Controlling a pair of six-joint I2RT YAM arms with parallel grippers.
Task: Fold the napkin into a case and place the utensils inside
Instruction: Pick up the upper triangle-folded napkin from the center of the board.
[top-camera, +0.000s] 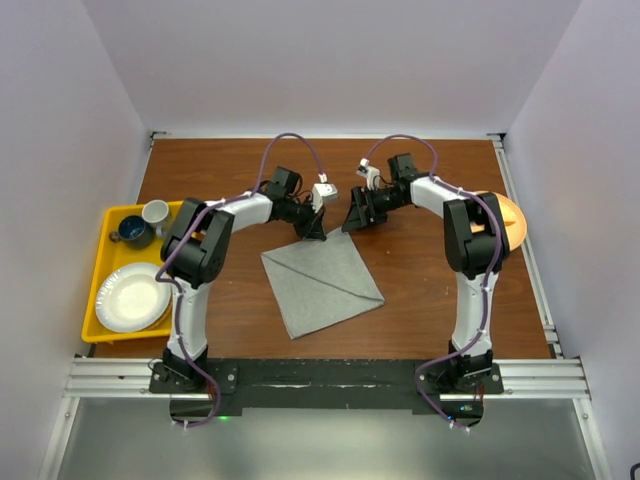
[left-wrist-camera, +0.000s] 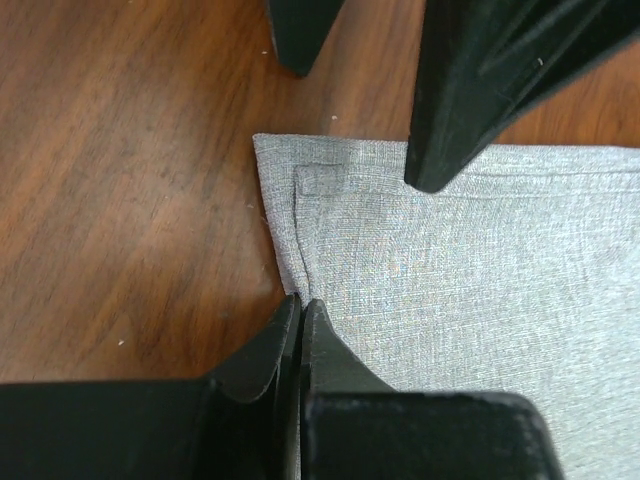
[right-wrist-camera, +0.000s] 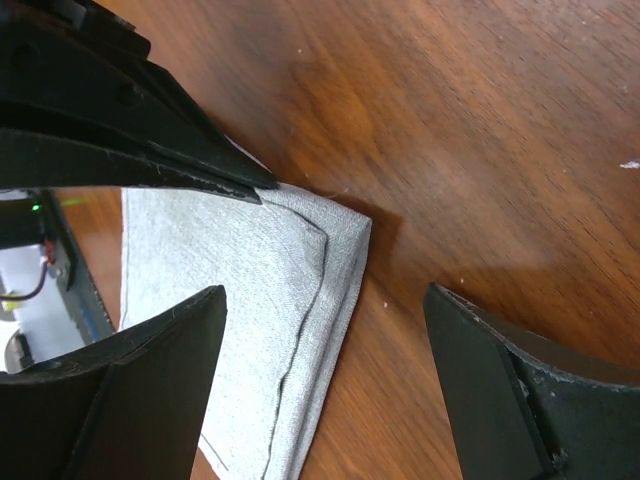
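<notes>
**A:** What's at the far left?

**B:** A yellow tray (top-camera: 93, 300) by the table's left edge. It carries a white plate (top-camera: 132, 297) at its near end, and a dark blue cup (top-camera: 132, 232) and a pale cup (top-camera: 155, 212) at its far end.

**A:** And the left gripper?

**B:** The left gripper (top-camera: 312, 232) is down at the far corner of the napkin (top-camera: 325, 285). Its jaws are pressed together with no gap. In its wrist view the tips pinch the cloth's hem just beside that corner, on the corner's left side.

**A:** How does the napkin lie?

**B:** Flat on the brown table (top-camera: 230, 170), in the middle between the two arms, turned like a diamond. A straight line crosses it from its left corner to its right corner. At the far corner there are two layers, the upper one set slightly in from the lower.

**A:** The right gripper?

**B:** The right gripper (top-camera: 356, 217) is just right of the left one, at the same corner. Its jaws stand wide apart and hold nothing. One finger (right-wrist-camera: 150, 370) hangs over the cloth and the other finger (right-wrist-camera: 510, 390) over bare wood, with the corner between them.

**A:** Anything further right?

**B:** An orange plate (top-camera: 512, 225) near the table's right edge, mostly hidden behind the right arm.
</notes>
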